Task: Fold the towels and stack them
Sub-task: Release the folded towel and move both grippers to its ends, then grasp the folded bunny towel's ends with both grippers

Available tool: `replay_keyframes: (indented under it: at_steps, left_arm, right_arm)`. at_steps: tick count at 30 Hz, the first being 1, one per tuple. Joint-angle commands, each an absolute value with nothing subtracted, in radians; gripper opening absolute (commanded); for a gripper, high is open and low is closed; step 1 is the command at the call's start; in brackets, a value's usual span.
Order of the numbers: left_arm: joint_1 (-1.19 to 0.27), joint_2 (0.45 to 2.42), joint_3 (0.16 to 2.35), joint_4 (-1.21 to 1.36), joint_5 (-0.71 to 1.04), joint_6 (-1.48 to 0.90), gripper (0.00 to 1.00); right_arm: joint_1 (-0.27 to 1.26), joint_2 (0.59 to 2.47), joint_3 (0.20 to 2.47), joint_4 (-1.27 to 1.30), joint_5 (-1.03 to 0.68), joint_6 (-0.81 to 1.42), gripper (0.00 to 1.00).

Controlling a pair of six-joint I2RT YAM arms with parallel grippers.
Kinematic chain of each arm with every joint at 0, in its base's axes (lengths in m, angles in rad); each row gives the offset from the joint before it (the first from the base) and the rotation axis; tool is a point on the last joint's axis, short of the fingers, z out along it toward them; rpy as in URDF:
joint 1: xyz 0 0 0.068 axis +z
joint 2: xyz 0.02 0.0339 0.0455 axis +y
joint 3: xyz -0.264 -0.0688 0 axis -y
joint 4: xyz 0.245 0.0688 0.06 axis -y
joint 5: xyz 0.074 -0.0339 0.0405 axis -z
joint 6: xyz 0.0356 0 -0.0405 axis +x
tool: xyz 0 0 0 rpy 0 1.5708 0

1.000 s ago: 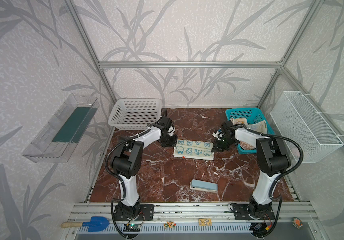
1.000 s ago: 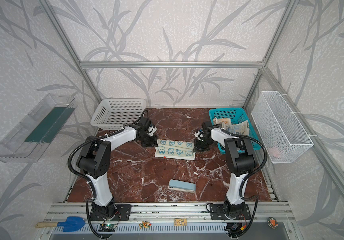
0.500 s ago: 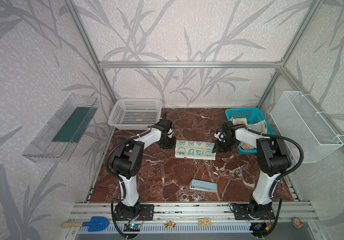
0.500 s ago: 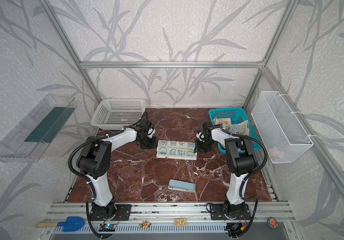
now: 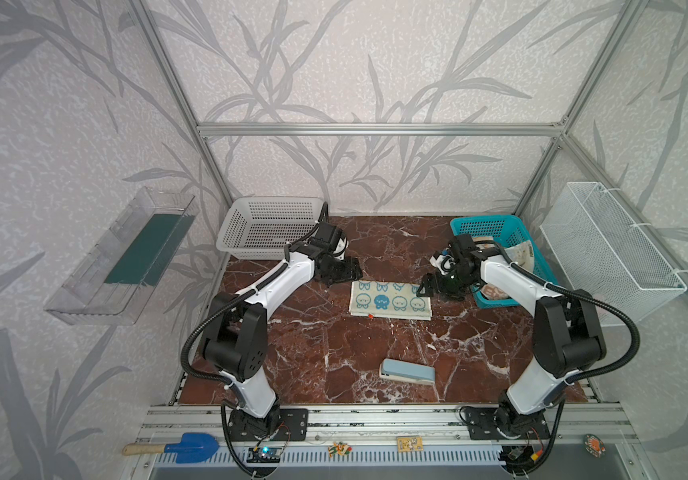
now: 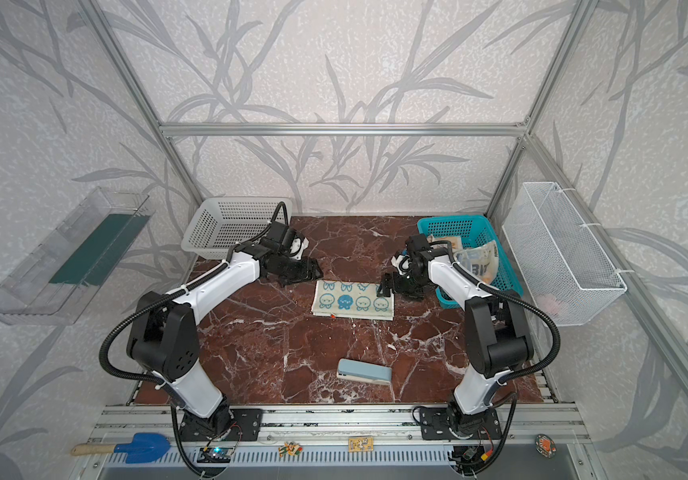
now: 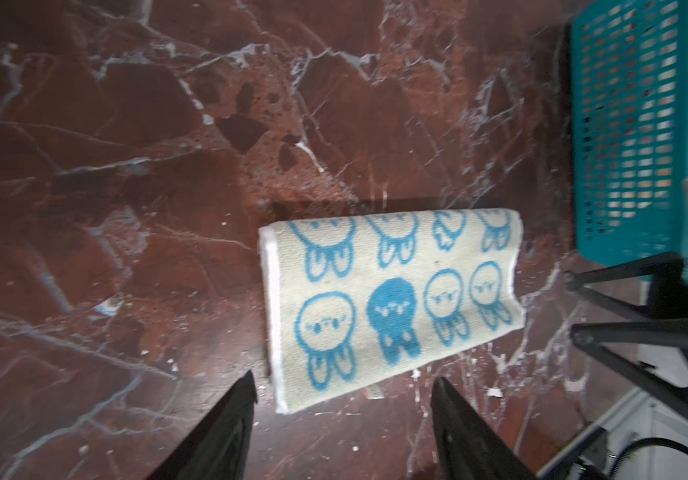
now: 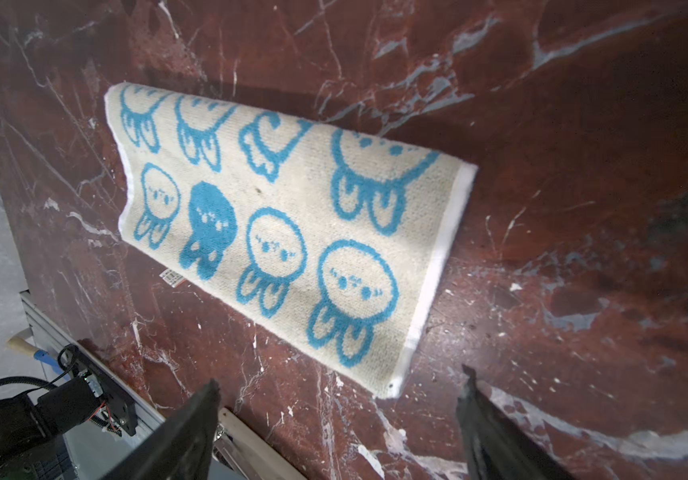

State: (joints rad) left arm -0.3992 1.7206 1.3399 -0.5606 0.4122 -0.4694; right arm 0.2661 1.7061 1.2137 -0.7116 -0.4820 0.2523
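Note:
A cream towel with blue animal faces (image 5: pixel 391 300) (image 6: pixel 352 300) lies folded into a flat strip in the middle of the marble table. My left gripper (image 5: pixel 350 272) (image 7: pixel 342 382) hovers open just off the strip's far left corner, nothing between its fingers. Off the far right corner my right gripper (image 5: pixel 425 286) (image 8: pixel 340 382) is open and also empty. Both wrist views show the towel (image 7: pixel 388 299) (image 8: pixel 284 232) lying free of the fingers. More towels sit crumpled in the teal basket (image 6: pixel 450 226); one with blue lettering (image 6: pixel 479 264) shows in both top views.
A white plastic basket (image 5: pixel 267 228) stands at the back left. A pale blue block (image 5: pixel 406 372) lies near the table's front. A white wire basket (image 5: pixel 608 249) hangs on the right wall and a clear tray (image 5: pixel 126 257) on the left wall.
Both grippers have gone from shut to open and let go of the towel's far corners. The towel now lies still as a folded strip; both grippers have risen.

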Motion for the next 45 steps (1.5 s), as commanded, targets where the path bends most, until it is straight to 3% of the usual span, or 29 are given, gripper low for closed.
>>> replay_keyframes:
  at_steps: [1,4,10,20,26,28,33,45]
  left_arm:
    - [-0.437,1.741,1.299,-0.444,0.528,-0.608,0.74]
    - [-0.452,1.759,1.221,-0.334,0.565,-0.692,0.81]
    - [-0.46,1.782,1.093,-0.216,0.614,-0.772,0.84]
    - [-0.462,1.806,1.004,-0.293,0.55,-0.696,0.85]
    - [-0.461,1.771,1.181,-0.521,0.408,-0.531,0.9]
    - [-0.461,1.764,1.259,-0.597,0.328,-0.461,0.99]
    - [-0.459,1.798,1.408,-0.709,0.189,-0.347,0.99]
    - [-0.448,2.013,1.577,-0.577,0.387,-0.518,0.99]
  right_arm:
    - [0.298,1.689,1.179,-0.655,-0.568,0.325,0.97]
    - [0.314,1.701,1.122,-0.565,-0.623,0.383,0.99]
    - [0.318,1.775,1.055,-0.467,-0.669,0.418,0.99]
    - [0.311,1.812,1.018,-0.507,-0.605,0.353,0.99]
    - [0.311,1.75,1.123,-0.596,-0.611,0.32,0.99]
    - [0.311,1.733,1.164,-0.621,-0.612,0.316,0.99]
    - [0.303,1.733,1.24,-0.64,-0.618,0.328,0.99]
    - [0.265,1.944,1.416,-0.554,-0.689,0.411,0.99]
